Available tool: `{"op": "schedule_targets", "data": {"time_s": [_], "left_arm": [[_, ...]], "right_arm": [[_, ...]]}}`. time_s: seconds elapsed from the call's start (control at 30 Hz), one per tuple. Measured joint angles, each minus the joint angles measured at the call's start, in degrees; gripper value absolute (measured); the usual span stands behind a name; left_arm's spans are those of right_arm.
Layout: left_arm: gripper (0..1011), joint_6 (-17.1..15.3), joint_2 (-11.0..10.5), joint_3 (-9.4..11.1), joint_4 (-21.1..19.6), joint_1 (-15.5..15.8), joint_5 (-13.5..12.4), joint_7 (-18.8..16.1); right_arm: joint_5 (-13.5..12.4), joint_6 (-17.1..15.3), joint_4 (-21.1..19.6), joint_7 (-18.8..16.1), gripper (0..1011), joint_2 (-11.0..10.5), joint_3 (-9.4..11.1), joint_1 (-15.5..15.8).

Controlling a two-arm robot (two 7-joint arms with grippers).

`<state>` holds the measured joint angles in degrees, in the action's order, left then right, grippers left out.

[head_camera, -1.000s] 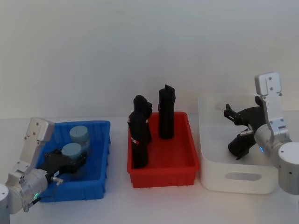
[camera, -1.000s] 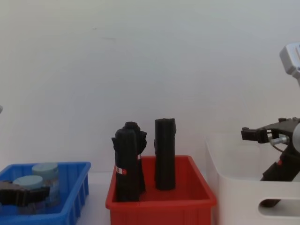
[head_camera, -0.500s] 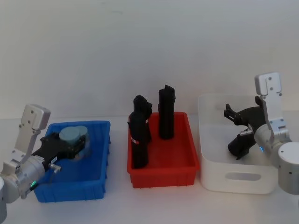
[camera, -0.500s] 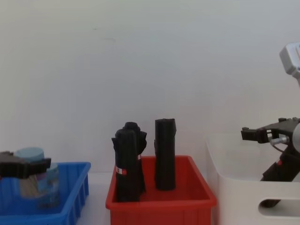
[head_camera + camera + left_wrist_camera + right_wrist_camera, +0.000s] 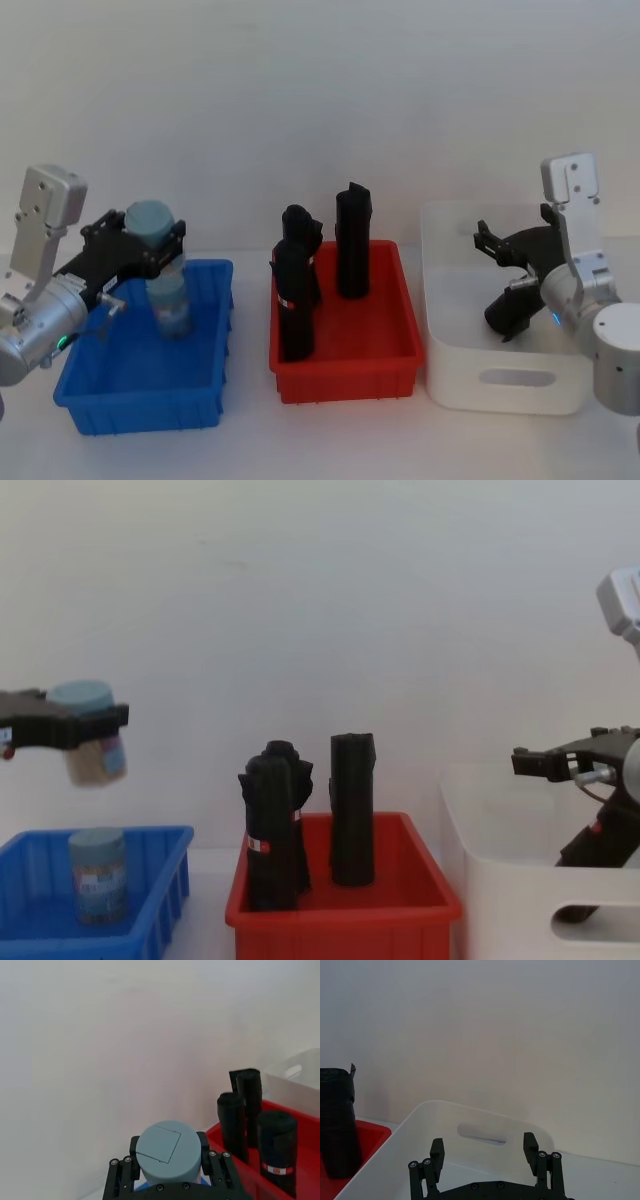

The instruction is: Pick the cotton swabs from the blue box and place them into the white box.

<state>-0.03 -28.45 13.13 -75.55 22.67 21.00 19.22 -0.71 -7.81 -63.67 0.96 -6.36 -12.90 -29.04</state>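
Left claw (image 5: 148, 238) is clamped around the top of one jar of cotton swabs (image 5: 93, 752), just under its grey-blue lid, holding it upright in the air above the blue box (image 5: 140, 408). A second jar (image 5: 97, 876) stands upright inside that box, near its back wall.

Between the two bins sits a red box (image 5: 345, 381) with tall black cylinders (image 5: 352, 240) standing in it. The white box (image 5: 500, 386) waits at the far right of the bench. The right claw (image 5: 490, 280) hangs over its interior, fingers (image 5: 437, 1151) spread wide and holding nothing.

The jar looks light and rigid, a clear plastic tube with smooth sides, so it is likely to slip rather than crush under a squeeze. A hold high on the body, snug beneath the lid's edge as seen in the left wrist view, gives the claw a lip to catch on. Carrying it to the white box means passing over the black cylinders, which probably calls for keeping it high.
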Motion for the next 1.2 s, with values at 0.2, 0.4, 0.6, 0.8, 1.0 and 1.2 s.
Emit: {"op": "schedule_targets", "data": {"time_s": [0.2,0.4,0.6,0.8,1.0,1.2], "left_arm": [[670,3.12,0.07,-0.54,-0.86,1.60,1.22,3.04],[670,6.27,0.55,-0.88,-1.09,3.62,3.24,7.14],[670,8.67,1.24,-0.96,-0.44,5.41,5.84,11.23],[670,10.22,1.96,-0.86,0.83,6.95,7.95,14.61],[670,11.00,2.69,-0.53,2.29,8.24,9.28,17.34],[670,11.34,3.61,0.08,4.22,9.67,10.34,19.84]], "right_arm": [[-0.64,0.73,-2.00,-2.72,1002,-0.36,0.06,0.74],[-1.89,1.03,-4.93,-6.20,1002,-0.88,0.13,1.86],[-3.64,1.17,-8.46,-10.41,1002,-1.50,0.24,3.04],[-5.30,1.35,-11.18,-14.65,1002,-2.14,0.36,3.93],[-5.09,2.21,-11.40,-16.53,1002,-2.18,0.07,4.03],[-3.54,2.94,-11.37,-17.19,1002,-1.87,-0.71,4.10]]}}
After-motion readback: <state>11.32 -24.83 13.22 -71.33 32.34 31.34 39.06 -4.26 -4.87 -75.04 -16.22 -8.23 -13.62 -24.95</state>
